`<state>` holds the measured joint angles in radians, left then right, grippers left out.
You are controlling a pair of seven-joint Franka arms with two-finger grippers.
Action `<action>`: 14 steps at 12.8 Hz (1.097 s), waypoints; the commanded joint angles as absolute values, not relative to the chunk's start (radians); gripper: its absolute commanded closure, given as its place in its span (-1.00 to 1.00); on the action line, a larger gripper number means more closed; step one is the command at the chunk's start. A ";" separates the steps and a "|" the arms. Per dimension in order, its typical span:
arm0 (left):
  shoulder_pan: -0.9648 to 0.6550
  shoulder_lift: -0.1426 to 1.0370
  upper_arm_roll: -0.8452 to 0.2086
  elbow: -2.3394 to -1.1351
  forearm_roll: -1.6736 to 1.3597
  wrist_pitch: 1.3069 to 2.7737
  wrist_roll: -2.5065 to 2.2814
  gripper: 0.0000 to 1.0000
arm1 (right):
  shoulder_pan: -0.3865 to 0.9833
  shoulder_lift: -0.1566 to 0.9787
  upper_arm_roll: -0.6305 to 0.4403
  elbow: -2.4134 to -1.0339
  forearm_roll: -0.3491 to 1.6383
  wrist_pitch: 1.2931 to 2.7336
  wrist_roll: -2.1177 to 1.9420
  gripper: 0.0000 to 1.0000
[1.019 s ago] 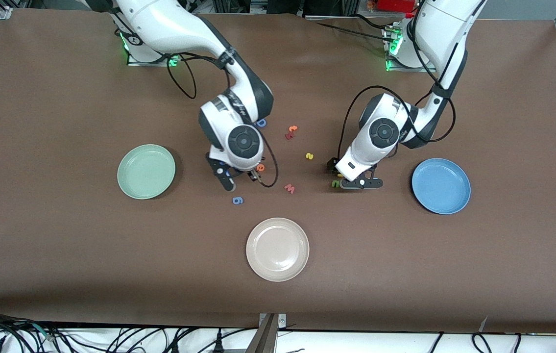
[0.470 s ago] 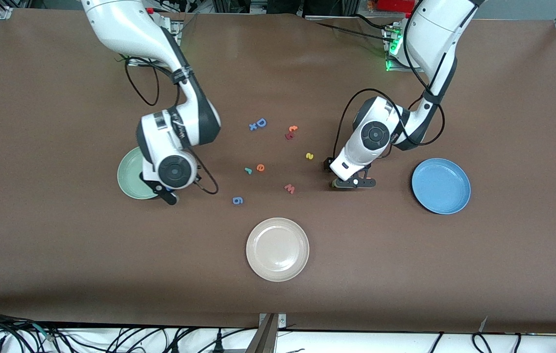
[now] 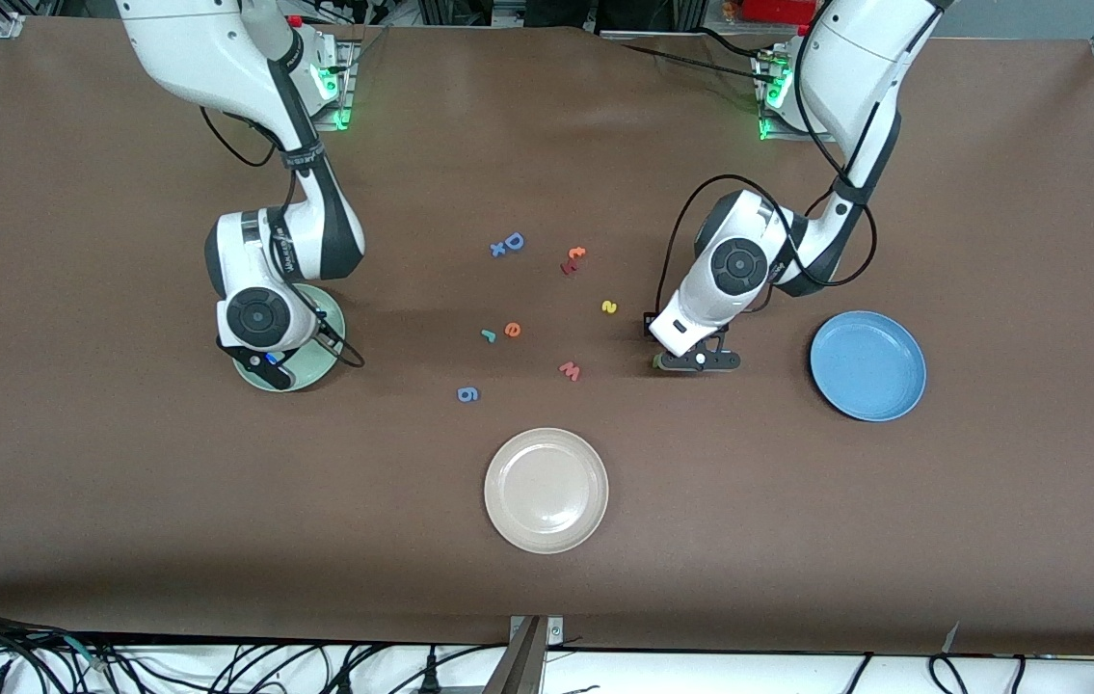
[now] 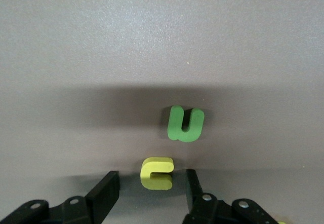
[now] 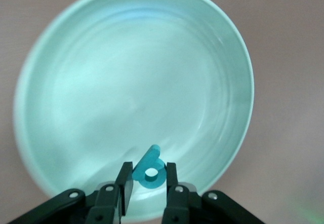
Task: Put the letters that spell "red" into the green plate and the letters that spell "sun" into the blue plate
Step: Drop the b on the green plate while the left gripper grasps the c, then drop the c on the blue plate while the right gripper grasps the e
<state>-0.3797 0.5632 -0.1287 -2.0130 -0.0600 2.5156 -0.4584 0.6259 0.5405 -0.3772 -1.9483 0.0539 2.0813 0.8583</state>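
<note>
Green plate (image 5: 66, 72), toward the right arm's end of the table, is bare inside, and the right gripper (image 5: 147, 186) hangs over it, pinched tight on the teal "d" (image 5: 148, 169). To do this well, lower a little and release over the plate's middle, since the letter now sits over the rim side and could bounce out. Blue plate (image 3: 867, 365), toward the left arm's end, is also empty. Beside it, the left gripper (image 4: 150, 193) is down at the table with its fingers (image 4: 104, 196) partly apart around the yellow "u" (image 4: 157, 173); I can't tell whether they touch it. It should centre before squeezing, keeping clear of the green "n" (image 4: 185, 123) just beside. The teal "r" (image 3: 488, 335), orange "e" (image 3: 512, 330) and yellow "s" (image 3: 609, 306) lie mid-table.
</note>
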 commanded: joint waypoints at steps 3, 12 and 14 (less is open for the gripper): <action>-0.391 0.568 -0.100 -2.003 -0.037 2.520 -0.460 -0.18 | 0.615 0.471 -0.379 -1.990 0.087 2.080 0.856 -0.41; -0.393 0.574 -0.097 -2.005 -0.035 2.543 -0.460 0.34 | 0.764 0.463 -0.364 -1.806 0.320 2.038 1.139 -0.50; -0.394 0.574 -0.097 -2.005 -0.035 2.545 -0.460 0.57 | 0.840 0.498 -0.364 -1.802 0.372 2.136 1.227 -0.49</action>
<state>-0.3808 0.5581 -0.1135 -2.0088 -0.0596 2.5307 -0.4582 0.7825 0.4479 -0.3549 -1.8273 0.3247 2.0713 1.1564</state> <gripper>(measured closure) 0.705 0.251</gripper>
